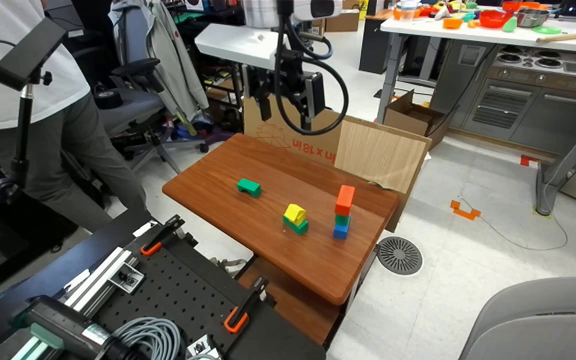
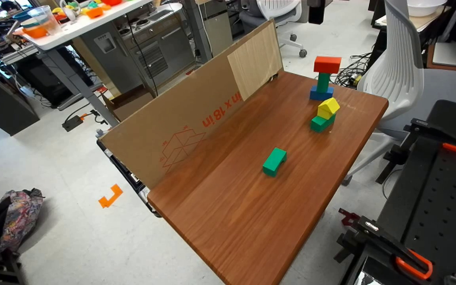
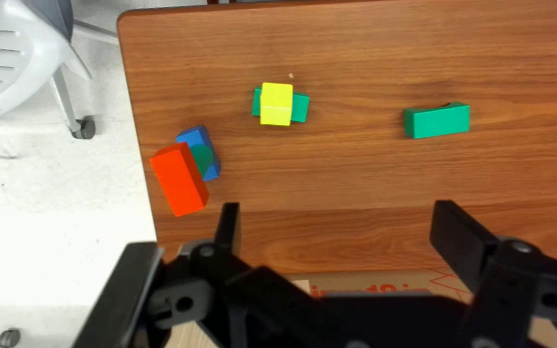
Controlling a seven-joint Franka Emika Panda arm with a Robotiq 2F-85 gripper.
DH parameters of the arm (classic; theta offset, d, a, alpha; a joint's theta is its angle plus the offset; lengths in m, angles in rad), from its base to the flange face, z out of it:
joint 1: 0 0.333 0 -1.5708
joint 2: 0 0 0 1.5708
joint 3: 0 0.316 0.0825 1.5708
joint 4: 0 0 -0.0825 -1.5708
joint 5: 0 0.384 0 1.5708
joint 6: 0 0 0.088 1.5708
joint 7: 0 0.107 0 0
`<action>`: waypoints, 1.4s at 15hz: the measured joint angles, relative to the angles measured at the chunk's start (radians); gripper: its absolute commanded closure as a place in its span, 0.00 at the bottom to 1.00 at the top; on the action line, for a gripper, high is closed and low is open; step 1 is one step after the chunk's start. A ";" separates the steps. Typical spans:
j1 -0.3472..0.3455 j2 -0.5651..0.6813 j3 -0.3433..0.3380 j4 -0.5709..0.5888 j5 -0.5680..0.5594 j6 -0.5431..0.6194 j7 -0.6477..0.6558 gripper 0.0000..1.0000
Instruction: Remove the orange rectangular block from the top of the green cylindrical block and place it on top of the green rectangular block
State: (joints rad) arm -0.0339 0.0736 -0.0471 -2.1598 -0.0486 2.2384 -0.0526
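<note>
The orange rectangular block (image 1: 344, 200) lies across the top of the upright green cylindrical block (image 2: 323, 82), which stands on a blue block (image 2: 321, 93). In the wrist view the orange block (image 3: 179, 179) partly hides the round green top (image 3: 203, 158). A flat green rectangular block (image 2: 320, 124) lies beneath a yellow house-shaped block (image 2: 328, 107). Another green oblong block (image 3: 440, 121), with an arched notch, lies alone on the table. No lime-green block shows. My gripper (image 1: 286, 115) is open and empty, high above the table; in the wrist view its fingers (image 3: 338, 207) are wide apart.
The brown table (image 2: 244, 221) carries all the blocks. A cardboard wall (image 2: 180, 118) stands along one long edge. The orange stack is near a table corner. A black perforated bench (image 1: 178, 285) with clamps stands beside the table. A person (image 1: 33, 100) stands nearby.
</note>
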 measured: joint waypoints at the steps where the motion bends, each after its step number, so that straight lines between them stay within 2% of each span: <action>1: -0.007 0.022 -0.008 0.015 -0.016 0.000 0.008 0.00; 8: -0.045 0.174 -0.061 0.120 -0.052 0.003 0.024 0.00; 21: -0.085 0.418 -0.086 0.287 -0.054 0.015 -0.035 0.00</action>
State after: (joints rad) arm -0.1191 0.4916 -0.1326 -1.8725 -0.1027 2.2537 -0.0878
